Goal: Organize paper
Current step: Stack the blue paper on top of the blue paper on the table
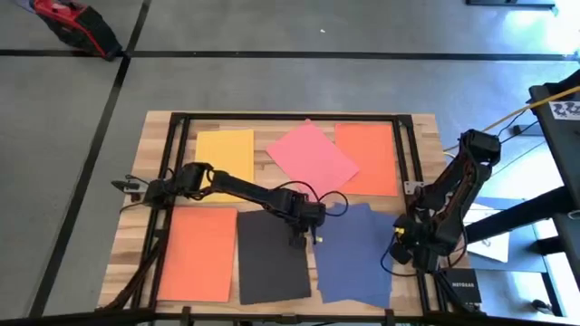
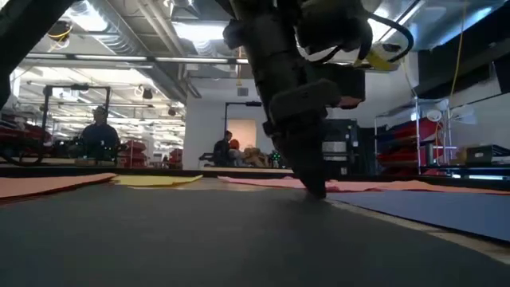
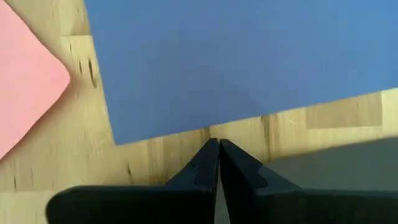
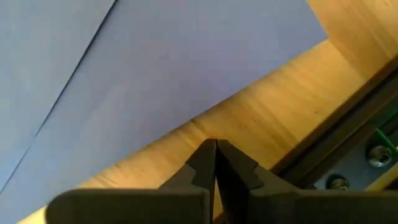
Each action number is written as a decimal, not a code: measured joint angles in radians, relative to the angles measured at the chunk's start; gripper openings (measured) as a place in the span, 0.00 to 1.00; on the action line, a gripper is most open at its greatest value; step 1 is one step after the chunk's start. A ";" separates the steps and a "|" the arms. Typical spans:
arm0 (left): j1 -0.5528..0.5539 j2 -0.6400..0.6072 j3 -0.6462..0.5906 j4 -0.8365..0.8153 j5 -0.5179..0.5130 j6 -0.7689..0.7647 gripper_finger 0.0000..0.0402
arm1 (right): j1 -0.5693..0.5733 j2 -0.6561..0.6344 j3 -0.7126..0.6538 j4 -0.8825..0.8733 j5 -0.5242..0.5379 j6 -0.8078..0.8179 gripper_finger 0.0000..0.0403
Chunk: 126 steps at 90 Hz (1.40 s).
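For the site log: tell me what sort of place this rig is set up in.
Probably a robotics lab or workshop. The low view shows exposed ceiling ducts and lights, equipment racks and people seated at benches; the wooden table stands on a taped concrete floor.

Non-task stuff: pale wooden desk (image 1: 149, 149) with a black metal frame (image 1: 290, 117) along its edges. Grey floor (image 1: 63, 136) all around, dark seam lines across it. Red-and-black object (image 1: 77, 20) on the floor, far from the fingers. Yellow cable (image 1: 507, 118) and a black box (image 1: 467, 290) off the desk's edge. Low view: two people (image 2: 100, 135) seated at benches in the room behind, bright ceiling lights (image 2: 207, 32) overhead.
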 joint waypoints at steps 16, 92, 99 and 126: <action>0.009 0.008 -0.002 0.036 0.003 -0.002 0.00 | 0.000 0.000 -0.001 0.002 0.007 0.002 0.00; 0.028 0.038 -0.003 0.187 0.015 0.013 0.00 | -0.005 0.004 0.058 -0.108 0.078 0.194 0.00; 0.028 0.039 -0.003 0.194 0.017 0.015 0.00 | -0.003 0.002 0.076 -0.133 0.080 0.195 0.00; 0.030 0.039 -0.003 0.217 0.028 0.024 0.00 | -0.114 -0.005 0.045 -0.090 0.024 0.126 0.00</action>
